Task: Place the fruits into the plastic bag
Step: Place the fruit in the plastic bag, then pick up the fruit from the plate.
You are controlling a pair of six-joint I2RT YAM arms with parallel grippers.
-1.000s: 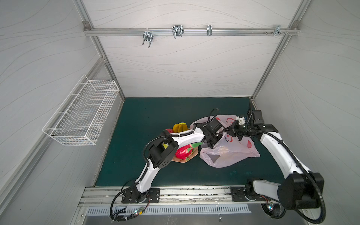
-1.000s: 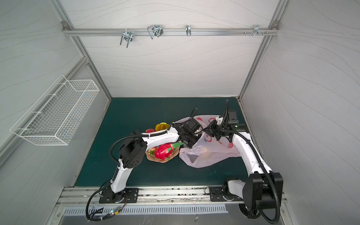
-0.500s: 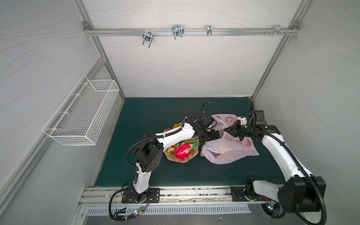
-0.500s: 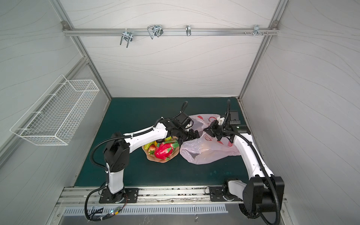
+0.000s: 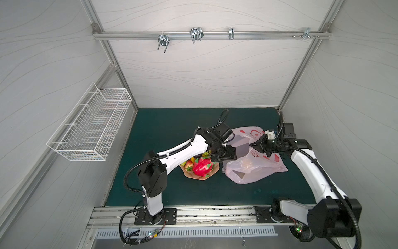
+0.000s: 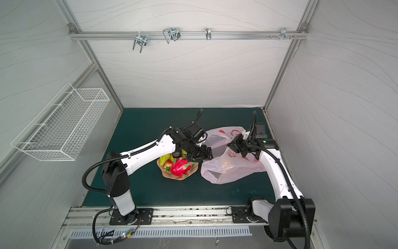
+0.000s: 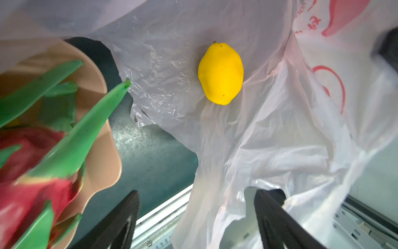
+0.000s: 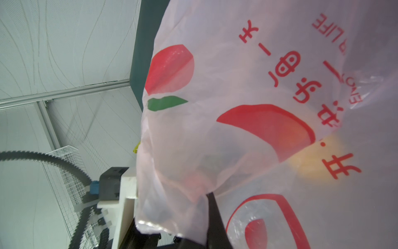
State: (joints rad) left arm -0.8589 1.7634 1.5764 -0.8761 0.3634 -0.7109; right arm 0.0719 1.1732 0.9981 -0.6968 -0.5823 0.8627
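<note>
We have one lemon [image 7: 220, 73] in the bag [image 5: 258, 170] our right gripper [image 5: 257, 146] pinches; left gripper [image 7: 195, 195] gapes empty beside the laden plate [image 5: 199, 177].

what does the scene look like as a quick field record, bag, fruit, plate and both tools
plastic bag: lying beside the plate, top layer lifted
lemon: inside the bag, on its lower layer
plate: holds dragon fruit, strawberry, others partly hidden
left tool: open, empty, at the bag's mouth
right tool: shut on the bag's upper edge
</note>
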